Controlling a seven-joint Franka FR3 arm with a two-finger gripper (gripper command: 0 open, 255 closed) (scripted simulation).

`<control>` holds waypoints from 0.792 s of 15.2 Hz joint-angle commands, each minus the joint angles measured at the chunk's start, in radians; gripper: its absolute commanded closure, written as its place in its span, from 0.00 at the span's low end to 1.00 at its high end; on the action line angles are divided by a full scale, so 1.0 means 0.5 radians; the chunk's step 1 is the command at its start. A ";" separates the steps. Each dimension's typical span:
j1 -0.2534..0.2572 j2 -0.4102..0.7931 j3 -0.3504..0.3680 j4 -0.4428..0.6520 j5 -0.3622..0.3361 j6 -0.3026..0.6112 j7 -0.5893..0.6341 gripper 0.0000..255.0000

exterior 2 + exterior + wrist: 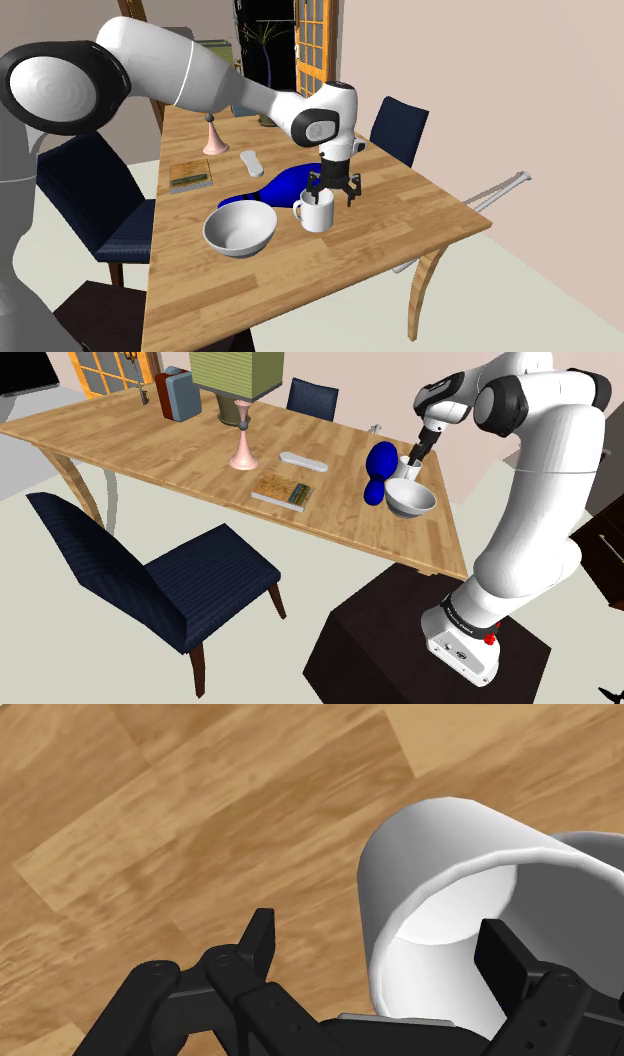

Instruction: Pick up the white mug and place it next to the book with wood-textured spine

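The white mug (318, 214) stands upright on the wooden table (400, 215), between a white bowl (240, 231) and the table's far edge in the second exterior view. My gripper (337, 194) hangs just above the mug's rim, open. In the wrist view one finger (258, 942) is outside the mug (440, 874) over bare wood, and the other finger (508, 959) is over its opening; neither touches it. The book (280, 490) lies flat near the table's middle, left of the mug (404, 470) and gripper (413, 459) in the shoulder view.
A blue object (380, 470) lies on the table beside the mug, towards the book. A white flat object (305, 460), a pink candlestick-like object (241, 412) and a dark box (178, 394) sit farther along. Blue chairs (160, 577) stand at the table's sides.
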 commanded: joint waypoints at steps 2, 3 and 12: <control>-0.004 0.022 0.008 -0.013 0.014 0.034 -0.007 0.00; -0.004 0.023 0.008 -0.013 0.014 0.034 -0.007 0.00; -0.004 0.022 0.008 -0.013 0.014 0.034 -0.007 1.00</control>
